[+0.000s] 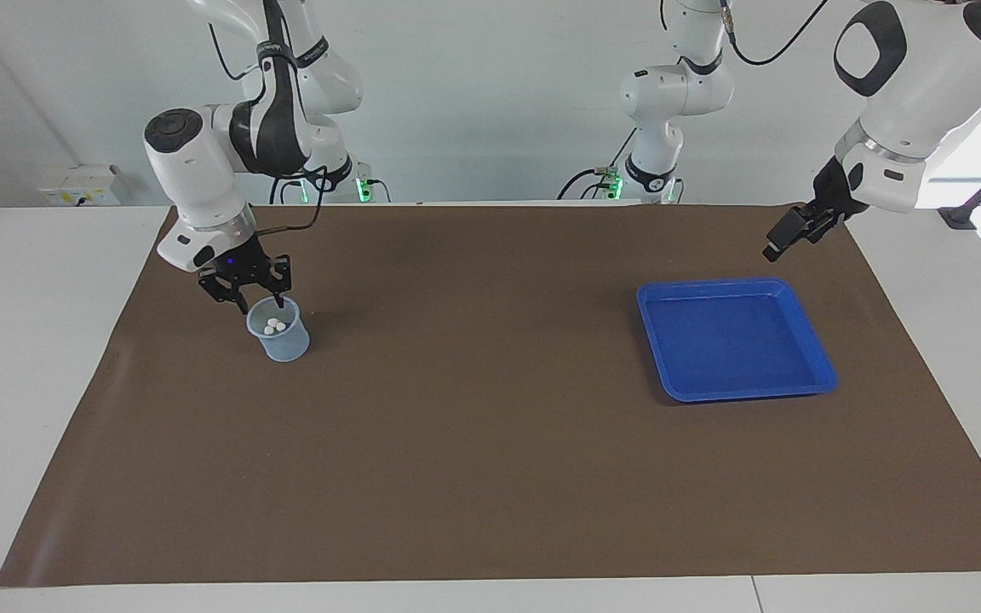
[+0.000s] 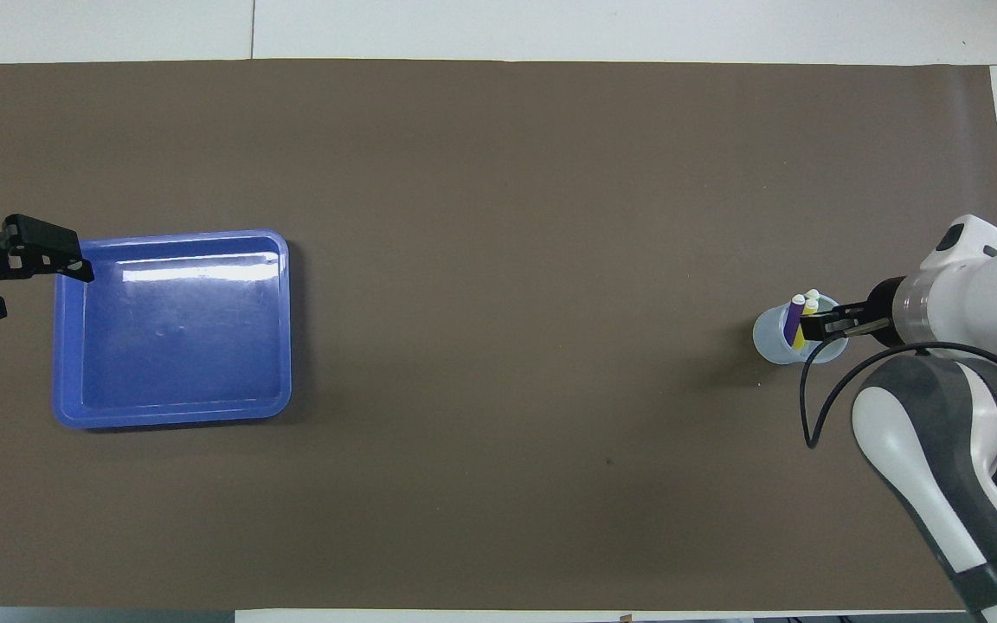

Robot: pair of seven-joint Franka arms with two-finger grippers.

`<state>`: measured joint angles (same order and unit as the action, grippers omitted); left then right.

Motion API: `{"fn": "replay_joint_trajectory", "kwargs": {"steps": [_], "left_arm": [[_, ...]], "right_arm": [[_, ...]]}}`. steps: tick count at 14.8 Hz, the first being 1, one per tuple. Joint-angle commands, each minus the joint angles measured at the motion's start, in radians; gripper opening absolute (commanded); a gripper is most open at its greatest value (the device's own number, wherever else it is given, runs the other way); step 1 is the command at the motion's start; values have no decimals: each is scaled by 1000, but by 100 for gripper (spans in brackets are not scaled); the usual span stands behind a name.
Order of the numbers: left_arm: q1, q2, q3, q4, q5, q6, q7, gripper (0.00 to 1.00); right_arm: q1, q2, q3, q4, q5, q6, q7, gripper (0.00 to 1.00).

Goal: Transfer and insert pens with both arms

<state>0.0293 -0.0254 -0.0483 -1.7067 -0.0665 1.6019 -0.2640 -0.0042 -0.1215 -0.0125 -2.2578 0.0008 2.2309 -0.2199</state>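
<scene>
Three pens stand upright in a translucent bluish cup [image 1: 279, 336] at the right arm's end of the table, showing as three whitish caps [image 1: 275, 324]. In the overhead view the purple pen [image 2: 797, 308] and the yellow pen [image 2: 800, 336] show in the cup [image 2: 768, 337]. The third pen shows only its whitish cap [image 2: 813, 293]. My right gripper [image 1: 259, 300] is open just over the cup's rim, also seen from above [image 2: 817, 329]. My left gripper [image 1: 783, 236] is open and empty, raised beside the tray's corner nearest the left arm, and also shows from above [image 2: 38, 290].
An empty blue tray [image 1: 823, 375] lies at the left arm's end of the table, also in the overhead view [image 2: 284, 346]. A brown mat [image 1: 490, 443] covers the table. My two white arms [image 1: 669, 94] with green-lit bases stand at the robots' edge.
</scene>
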Motion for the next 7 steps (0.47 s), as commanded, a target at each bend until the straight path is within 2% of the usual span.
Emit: {"fn": "replay_joint_trajectory", "kwargs": {"steps": [1,4,7], "left_arm": [[-90,4,31,10,51,-22,61,100],[-131,9,42,21,60,-20,61,100],[-131,28,42,87,62,-68,66,100]], "right_arm": [[-7,8,2,55,-13,-10,-1,100],[-7,-4,-11,105,-13,-48,27,100],[-7,0,-33,216,-13,-180,80,100]]}}
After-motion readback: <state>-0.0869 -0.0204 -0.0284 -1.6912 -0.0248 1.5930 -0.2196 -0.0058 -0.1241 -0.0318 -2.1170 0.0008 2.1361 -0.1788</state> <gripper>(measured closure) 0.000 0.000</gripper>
